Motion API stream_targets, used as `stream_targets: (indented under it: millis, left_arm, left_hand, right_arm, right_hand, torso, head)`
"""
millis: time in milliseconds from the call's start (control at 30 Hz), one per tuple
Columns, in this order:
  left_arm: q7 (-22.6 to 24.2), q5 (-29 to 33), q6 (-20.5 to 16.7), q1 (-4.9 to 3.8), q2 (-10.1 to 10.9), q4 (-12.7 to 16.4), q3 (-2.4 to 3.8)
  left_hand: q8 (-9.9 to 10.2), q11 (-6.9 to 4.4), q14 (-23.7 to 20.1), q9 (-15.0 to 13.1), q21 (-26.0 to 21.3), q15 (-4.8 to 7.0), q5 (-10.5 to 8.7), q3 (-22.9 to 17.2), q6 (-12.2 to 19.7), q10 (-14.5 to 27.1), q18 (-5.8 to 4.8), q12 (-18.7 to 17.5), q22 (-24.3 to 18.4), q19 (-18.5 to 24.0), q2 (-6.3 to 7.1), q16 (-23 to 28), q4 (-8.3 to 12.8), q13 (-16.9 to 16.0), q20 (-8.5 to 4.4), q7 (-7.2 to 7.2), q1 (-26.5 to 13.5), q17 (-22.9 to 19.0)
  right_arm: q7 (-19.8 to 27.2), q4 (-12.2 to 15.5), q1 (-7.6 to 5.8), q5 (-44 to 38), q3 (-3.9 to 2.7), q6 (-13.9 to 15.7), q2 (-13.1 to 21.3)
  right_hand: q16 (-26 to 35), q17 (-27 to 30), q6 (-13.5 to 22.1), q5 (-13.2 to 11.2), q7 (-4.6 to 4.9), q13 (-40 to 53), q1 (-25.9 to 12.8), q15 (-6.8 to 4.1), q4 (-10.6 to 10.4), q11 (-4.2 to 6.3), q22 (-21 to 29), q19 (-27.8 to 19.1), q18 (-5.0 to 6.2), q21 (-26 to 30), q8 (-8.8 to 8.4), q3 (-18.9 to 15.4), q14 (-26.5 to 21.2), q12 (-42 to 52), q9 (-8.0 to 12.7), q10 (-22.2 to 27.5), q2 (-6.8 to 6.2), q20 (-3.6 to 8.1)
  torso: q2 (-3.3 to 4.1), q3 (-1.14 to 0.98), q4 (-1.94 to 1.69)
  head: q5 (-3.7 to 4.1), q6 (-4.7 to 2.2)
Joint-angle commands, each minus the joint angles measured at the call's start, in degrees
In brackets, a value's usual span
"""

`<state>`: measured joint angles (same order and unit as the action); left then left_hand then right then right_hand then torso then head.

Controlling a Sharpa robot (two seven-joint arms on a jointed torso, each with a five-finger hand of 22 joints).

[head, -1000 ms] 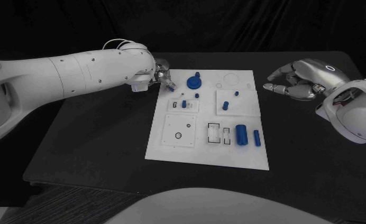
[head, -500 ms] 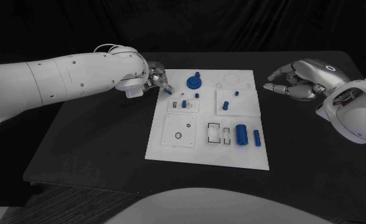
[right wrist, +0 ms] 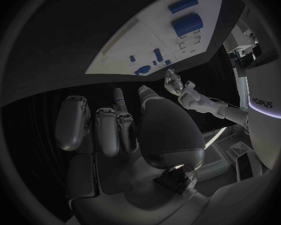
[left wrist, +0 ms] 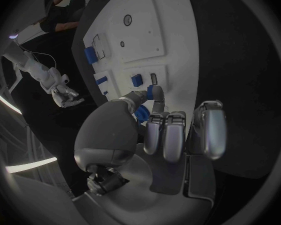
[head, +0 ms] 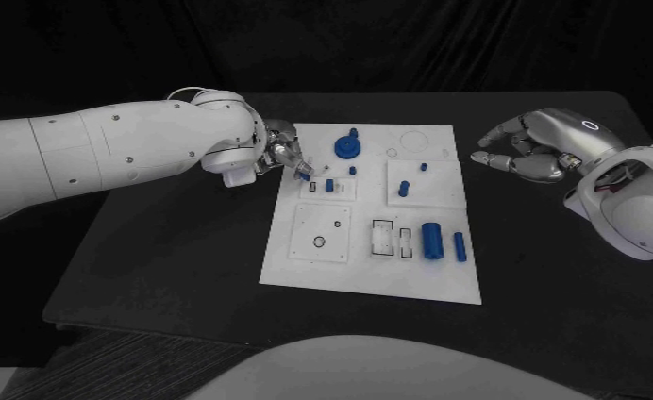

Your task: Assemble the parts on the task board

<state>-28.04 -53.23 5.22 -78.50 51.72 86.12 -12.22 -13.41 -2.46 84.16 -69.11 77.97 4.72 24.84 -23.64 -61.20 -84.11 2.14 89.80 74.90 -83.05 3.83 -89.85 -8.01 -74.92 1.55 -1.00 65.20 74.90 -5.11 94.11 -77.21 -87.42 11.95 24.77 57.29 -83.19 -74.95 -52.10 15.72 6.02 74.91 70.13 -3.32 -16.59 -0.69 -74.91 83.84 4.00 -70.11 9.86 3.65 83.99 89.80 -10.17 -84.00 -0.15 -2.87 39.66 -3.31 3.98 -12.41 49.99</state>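
Observation:
The white task board (head: 357,263) lies in the middle of the black table. My left hand (head: 279,150) hovers over the board's far left part and pinches a small blue part (head: 302,172) between thumb and finger; the left wrist view shows this part (left wrist: 154,91) at the fingertips (left wrist: 158,105), above small sockets (left wrist: 153,78). A blue round disc (head: 347,146) and several blue pegs (head: 403,190) stand on the board. Two blue cylinders (head: 431,240) lie at its near right. My right hand (head: 533,150) hangs right of the board, fingers loosely bent, holding nothing.
Bare black table (head: 163,258) runs left and right of the board. The board's near left block (head: 321,233) has a round hole. My left hand (right wrist: 175,82) shows small in the right wrist view, beyond the board (right wrist: 147,35).
My left hand has come a little nearer to me along the board's left side, carrying the small blue part. The right hand has stayed where it was.

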Motion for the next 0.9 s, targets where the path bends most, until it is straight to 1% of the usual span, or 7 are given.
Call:
stream_targets:
  millis: [33,133,233,367,467,667,900]
  left_arm:
    - [0.1,-1.1,-2.1,0.12,0.1,0.8,0.02]
    - [0.5,-2.1,-3.2,0.31,0.1,1.2,0.02]
    - [0.8,-2.4,-3.7,0.48,0.0,1.2,0.01]
    - [1.1,-2.7,-4.2,0.87,-0.3,1.3,0.01]
    - [1.2,-2.8,-4.6,1.28,-0.3,1.3,0.01]
    - [1.3,-2.8,-4.5,2.04,-0.5,1.1,0.01]
    - [1.4,-2.8,-4.3,2.49,-0.6,1.1,0.01]
  left_hand:
    - [0.4,-0.35,5.8,0.1,-0.3,0.34,0.04,-0.9,0.5,-5.9,0.92,0.2,11.0,0.2,-0.18,-0.2,0.6,-15.1,-0.07,0.05,-0.5,15.1]
    - [0.4,-0.35,5.8,0.1,-0.2,0.35,0.05,-0.9,0.4,-5.9,0.90,0.2,11.0,0.1,-0.20,-0.2,0.6,-15.1,-0.08,0.05,-0.5,15.1]
    - [0.3,-0.36,5.8,0.2,-0.1,0.38,0.11,-1.1,0.3,-5.9,0.89,0.2,11.0,0.1,-0.26,-0.2,0.6,-15.1,-0.09,0.07,-0.6,15.1]
    - [0.3,-0.38,5.8,0.2,-0.1,0.39,0.14,-1.3,0.2,-5.9,0.88,0.2,11.0,0.0,-0.32,-0.2,0.6,-15.1,-0.10,0.08,-0.6,15.1]
    - [0.3,-0.38,5.8,0.2,-0.1,0.40,0.17,-1.3,0.2,-5.9,0.88,0.2,11.0,0.0,-0.37,-0.2,0.6,-15.1,-0.11,0.09,-0.6,15.1]
    - [0.3,-0.39,5.8,0.2,-0.1,0.41,0.23,-1.5,0.1,-5.9,0.88,0.2,11.0,0.0,-0.44,-0.2,0.6,-15.1,-0.12,0.10,-0.7,15.1]
    - [0.3,-0.40,5.8,0.3,0.0,0.42,0.28,-1.6,0.1,-5.9,0.85,0.2,11.1,-0.1,-0.53,-0.2,0.7,-15.1,-0.13,0.11,-0.7,15.1]
  right_arm:
    - [-0.9,0.2,0.15,-0.1,-0.03,1.1,0.1]
    - [-0.9,0.2,0.22,-0.1,-0.03,1.3,0.2]
    - [-0.8,0.2,0.27,-0.1,-0.03,1.4,0.2]
    - [-0.8,0.2,0.31,-0.1,-0.03,1.5,0.1]
    - [-0.7,0.2,0.34,-0.1,-0.03,1.5,0.1]
    - [0.3,0.2,0.37,-0.1,-0.03,2.7,0.2]
    - [0.9,0.2,0.38,-0.1,-0.03,3.2,0.2]
  right_hand:
    - [0.1,-5.1,-0.2,0.2,-0.09,15.1,0.0,0.02,0.1,0.07,-9.3,-0.3,0.28,-0.1,-0.16,-0.1,3.9,0.2,0.1,-6.0,0.36,-0.06]
    - [0.1,-5.1,-0.2,0.2,-0.09,15.1,0.0,0.02,0.1,0.07,-9.3,-0.3,0.28,-0.1,-0.16,-0.1,3.9,0.2,0.1,-6.0,0.36,-0.06]
    - [0.1,-5.1,-0.2,0.2,-0.09,15.1,0.0,0.02,0.1,0.07,-9.3,-0.3,0.28,-0.1,-0.16,-0.1,3.9,0.2,0.1,-6.0,0.36,-0.06]
    - [0.2,-5.0,-0.2,0.3,-0.10,15.1,-0.1,0.01,0.1,0.07,-9.3,-0.3,0.30,0.0,-0.17,-0.1,3.9,0.2,0.1,-6.0,0.36,-0.05]
    - [0.2,-5.0,-0.2,0.3,-0.10,15.1,-0.1,0.01,0.1,0.07,-9.3,-0.3,0.30,0.0,-0.17,-0.1,3.9,0.2,0.1,-6.0,0.36,-0.05]
    - [0.1,-5.1,-0.2,0.3,-0.12,15.1,0.0,0.01,0.1,0.07,-9.3,-0.3,0.27,-0.1,-0.16,-0.1,3.9,0.2,0.1,-6.0,0.37,-0.04]
    - [0.1,-5.1,-0.5,1.2,-0.17,15.1,0.2,0.00,0.2,0.06,-9.4,-0.2,0.24,-0.1,-0.08,0.0,3.9,0.2,0.1,-6.0,0.45,-0.01]
  torso:
    - [0.05,0.13,0.02]
    - [0.01,0.17,0.13]
    - [0.00,0.23,0.03]
    - [-0.01,0.25,0.11]
    - [0.02,0.29,0.05]
    - [0.04,0.24,0.03]
    - [0.07,0.22,0.03]
  head:
    - [-0.01,0.01]
    - [-0.21,0.01]
    - [-0.15,0.01]
    - [-0.29,0.01]
    - [-0.11,0.01]
    - [-0.20,0.01]
    - [0.00,0.01]
